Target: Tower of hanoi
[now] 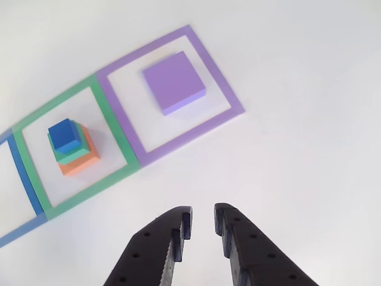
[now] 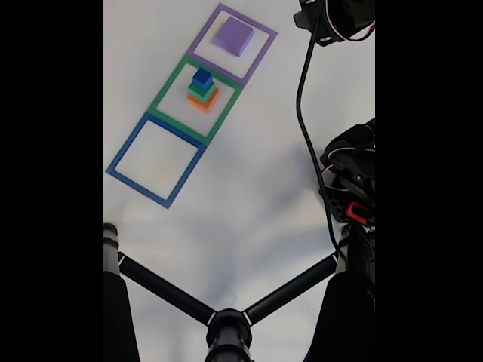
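A flat purple block (image 1: 174,81) lies alone inside the purple square outline (image 1: 225,84); the fixed view shows the same purple block (image 2: 234,36). Inside the green outline (image 1: 113,117) stands a stack (image 1: 72,146): orange at the bottom, green in the middle, blue (image 1: 65,135) on top, also seen as the stack (image 2: 202,89) in the fixed view. The blue outline (image 2: 155,159) holds nothing. My gripper (image 1: 203,221) hangs above the bare table, below both squares in the other view. Its black fingers (image 1: 178,229) stand a small gap apart with nothing between them.
The table is plain white. In the fixed view the arm's motors and cable (image 2: 349,177) hang along the right edge, and a black tripod-like stand (image 2: 226,324) crosses the bottom. Bare table lies right of the outlines.
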### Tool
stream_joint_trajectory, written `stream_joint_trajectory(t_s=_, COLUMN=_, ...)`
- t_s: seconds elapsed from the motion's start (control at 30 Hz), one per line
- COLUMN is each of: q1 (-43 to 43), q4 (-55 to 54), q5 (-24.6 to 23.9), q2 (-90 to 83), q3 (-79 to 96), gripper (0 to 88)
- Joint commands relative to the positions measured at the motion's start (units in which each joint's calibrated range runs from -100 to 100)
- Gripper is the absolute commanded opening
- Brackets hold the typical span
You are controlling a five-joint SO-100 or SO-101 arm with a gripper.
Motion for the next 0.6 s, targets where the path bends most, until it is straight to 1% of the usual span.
stream_joint_trajectory(t_s=0.0, q1=1.1, q4=-2.4, q5=0.8, q2=-1.3, q3=-0.3, gripper=0.7)
stream_joint_trajectory(t_s=0.07, q1=0.5, q4=-8.9, q5=0.8, q2=-3.9, q3=7.8, gripper=3.6)
stream_joint_trajectory(t_s=0.17, q1=0.0, q4=-22.0, q5=0.8, q2=-9.0, q3=22.9, gripper=14.0)
stream_joint_trajectory(t_s=0.3, q1=0.8, q4=-36.4, q5=0.8, q2=-12.8, q3=37.8, gripper=22.6)
stream_joint_trajectory(t_s=0.47, q1=2.1, q4=-49.6, q5=0.8, q2=-12.7, q3=49.7, gripper=23.7)
stream_joint_trajectory(t_s=0.57, q1=3.0, q4=-62.4, q5=0.8, q2=-10.7, q3=59.3, gripper=24.5)
